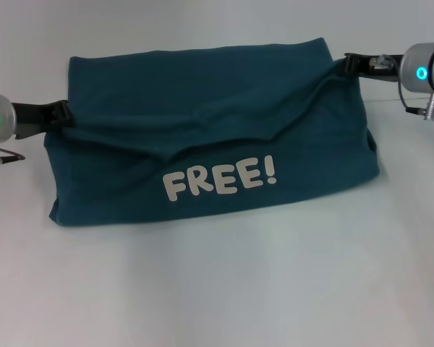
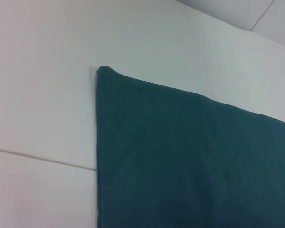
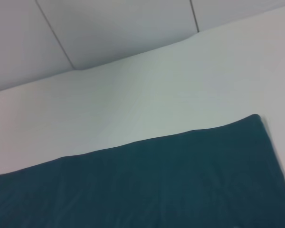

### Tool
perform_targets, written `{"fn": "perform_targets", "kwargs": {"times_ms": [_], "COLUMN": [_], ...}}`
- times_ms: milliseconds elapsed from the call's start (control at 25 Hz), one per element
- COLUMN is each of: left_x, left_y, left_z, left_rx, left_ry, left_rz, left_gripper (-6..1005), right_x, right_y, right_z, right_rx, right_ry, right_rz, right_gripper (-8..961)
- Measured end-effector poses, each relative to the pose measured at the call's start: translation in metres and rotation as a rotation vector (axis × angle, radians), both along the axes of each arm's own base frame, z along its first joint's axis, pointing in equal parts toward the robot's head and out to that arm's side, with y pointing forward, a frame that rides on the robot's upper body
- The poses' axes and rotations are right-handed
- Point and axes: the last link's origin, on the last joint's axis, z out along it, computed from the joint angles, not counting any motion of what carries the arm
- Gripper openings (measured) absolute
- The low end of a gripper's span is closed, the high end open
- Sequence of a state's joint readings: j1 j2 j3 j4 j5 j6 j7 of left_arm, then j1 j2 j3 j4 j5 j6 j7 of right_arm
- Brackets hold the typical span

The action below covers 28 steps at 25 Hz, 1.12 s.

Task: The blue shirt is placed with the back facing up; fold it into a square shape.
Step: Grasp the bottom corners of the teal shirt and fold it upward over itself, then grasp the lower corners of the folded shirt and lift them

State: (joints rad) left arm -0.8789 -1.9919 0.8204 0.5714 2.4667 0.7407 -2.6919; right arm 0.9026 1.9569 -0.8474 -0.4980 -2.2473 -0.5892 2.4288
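So the shirt [image 1: 210, 152] sits mid-table [image 1: 217, 289], already folded into a wide band with the white "FREE!" print [image 1: 220, 181] showing on the near flap. Left gripper [image 1: 58, 114] is at the left end of the band and right gripper [image 1: 351, 63] at the far right corner, each pinched shut on a bit of fabric from what I can see in the head view. The wrist views only show cloth and table, no fingers.

My read is that a fold is mid-way, with the upper layer draped loosely and sagging in the middle. To do it well I'd keep both ends level and pull gently apart so that slack goes flat before laying it down. The right side is sitting higher and further back than the left, so evening those out would stop a skewed edge. Letting go too soon would probably leave that diagonal crease baked in.

Orientation: the long axis runs left to right across the table, tilted a little so the right end is further from the robot. The lettering reads upright from the robot's side, and the far edge looks clean and straight.
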Motion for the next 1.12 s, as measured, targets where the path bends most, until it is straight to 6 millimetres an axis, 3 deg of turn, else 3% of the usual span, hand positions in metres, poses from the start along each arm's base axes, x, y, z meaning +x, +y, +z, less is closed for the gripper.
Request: {"fn": "perform_targets", "kwargs": {"times_ms": [440,760,960,1080,1120], "left_x": [0.002,-0.007,-0.015,-0.027,-0.032], "left_y": [-0.001,-0.003,-0.006,-0.010,-0.014], "left_z": [-0.009,-0.004,0.002,0.014,0.019], "left_rx": [-0.023,0.022,0.049,0.092,0.107], "left_ry": [0.053,0.037,0.023,-0.007,-0.030], "left_rz": [-0.041,-0.015,0.007,0.039,0.054], "left_gripper": [50,253,363,429,509], "right_x": [0.001,0.004,0.006,0.018,0.022], "right_y": [-0.001,0.004,0.004,-0.005,-0.009], "right_z": [-0.010,0.005,0.017,0.021,0.023], "right_rx": [-0.021,0.000,-0.012,-0.044,-0.055], "right_ry": [-0.052,-0.085,-0.056,0.003,0.029], "right_rz": [0.009,0.008,-0.009,-0.042,-0.054], "right_gripper": [193,208,406,496,522]}}
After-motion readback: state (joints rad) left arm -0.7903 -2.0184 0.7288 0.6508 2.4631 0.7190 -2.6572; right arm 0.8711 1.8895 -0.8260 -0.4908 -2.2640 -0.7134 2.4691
